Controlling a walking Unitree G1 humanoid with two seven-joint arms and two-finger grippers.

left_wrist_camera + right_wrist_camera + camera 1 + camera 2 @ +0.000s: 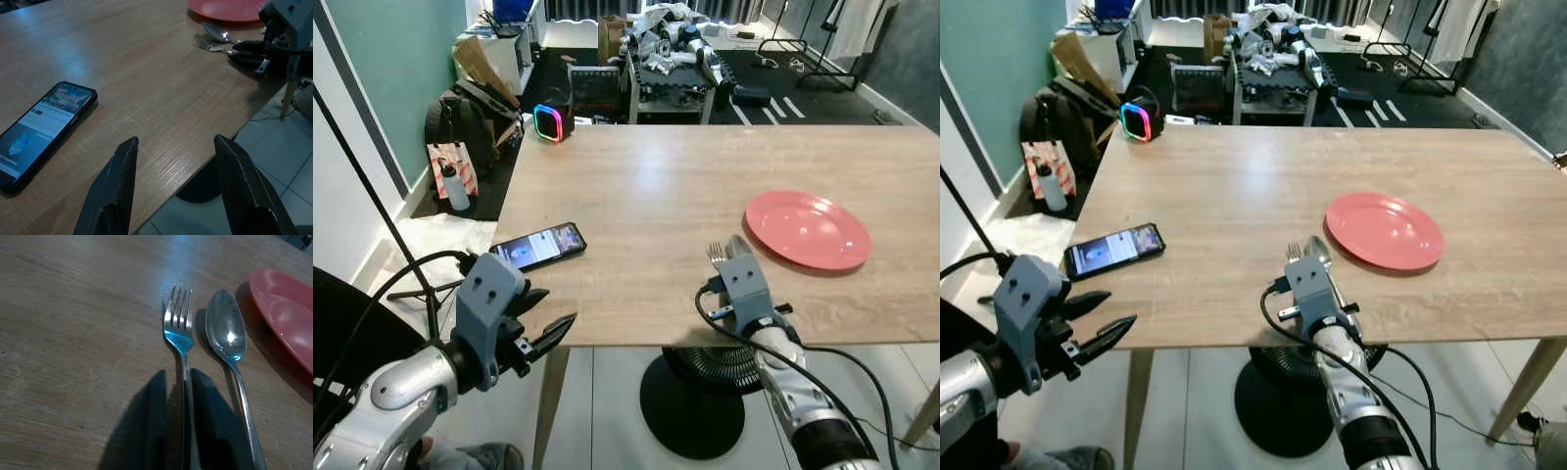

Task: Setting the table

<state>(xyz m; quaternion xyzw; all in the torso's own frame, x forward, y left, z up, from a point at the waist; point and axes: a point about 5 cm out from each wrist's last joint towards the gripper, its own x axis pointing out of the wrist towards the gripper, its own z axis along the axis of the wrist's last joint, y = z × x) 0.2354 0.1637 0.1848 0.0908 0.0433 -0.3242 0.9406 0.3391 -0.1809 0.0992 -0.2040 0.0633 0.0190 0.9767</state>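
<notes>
Left gripper (536, 338) hangs just off the near edge of the table (646, 196), above tabletop level, its 2 fingers spread wide and holding nothing. Left wrist view puts those fingers (122, 181) over the table edge, with the phone (41, 129) lying flat close by, screen lit.

Right gripper (178, 426) sits low at the near edge. Head views hide its fingertips behind the wrist housing; the right wrist view shows the 2 fingers nearly closed around the fork (180, 338) handle, 1 on each side. Whether they actually press it, I cannot tell. Fork lies flat, tines pointing away from the gripper.

Spoon (230, 347) lies parallel just beside the fork, on the plate side. Pink plate (808, 229) rests near the spoon bowl.

Far corner: small speaker (549, 122) with a glowing ring.
</notes>
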